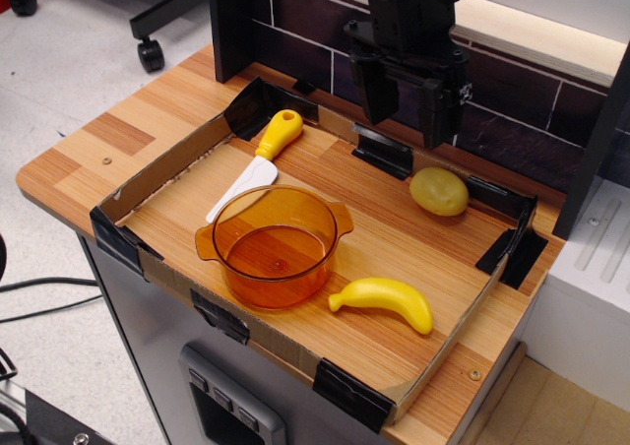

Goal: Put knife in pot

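Note:
The knife (258,161), with a yellow handle and white blade, lies flat on the wooden table at the back left, blade tip pointing toward the front left. The translucent orange pot (275,245) stands upright just in front of the knife, empty, its rim close to the blade. My black gripper (407,105) hangs above the back of the table, to the right of the knife and well apart from it. Its two fingers (375,91) are spread and hold nothing.
A yellow banana (385,300) lies right of the pot near the front. A yellowish potato-like toy (438,191) sits at the back right. A low cardboard wall (157,164) taped with black borders the work area. A dark brick-pattern back wall (512,100) stands behind.

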You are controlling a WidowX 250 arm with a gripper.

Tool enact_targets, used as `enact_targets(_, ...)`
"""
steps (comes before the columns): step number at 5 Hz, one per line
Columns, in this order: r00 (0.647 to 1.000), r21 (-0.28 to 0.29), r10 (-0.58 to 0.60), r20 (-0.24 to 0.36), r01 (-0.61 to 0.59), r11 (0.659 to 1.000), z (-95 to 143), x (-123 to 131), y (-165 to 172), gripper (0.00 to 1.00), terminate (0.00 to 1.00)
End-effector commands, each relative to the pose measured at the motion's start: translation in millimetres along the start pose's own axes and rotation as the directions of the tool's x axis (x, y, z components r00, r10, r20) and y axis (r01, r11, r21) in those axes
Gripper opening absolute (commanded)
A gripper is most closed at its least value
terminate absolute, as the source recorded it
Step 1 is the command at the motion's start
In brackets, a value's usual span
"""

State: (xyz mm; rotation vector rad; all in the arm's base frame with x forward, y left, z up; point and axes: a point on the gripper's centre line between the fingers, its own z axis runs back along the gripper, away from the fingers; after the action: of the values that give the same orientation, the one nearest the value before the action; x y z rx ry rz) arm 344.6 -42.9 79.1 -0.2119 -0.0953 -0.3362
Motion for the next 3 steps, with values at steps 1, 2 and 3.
enact_targets(1,1.000,0.000,0.000,0.000,0.000,1.000,0,0,0,1.00,0.00)
enact_targets(2,0.998,-0.014,0.027,0.052,-0.026,1.000,21,-12,9,1.00,0.00)
enact_targets(3,0.989,-0.005,0.078,0.129,-0.078,0.997,34,-21,23,1.00,0.00)
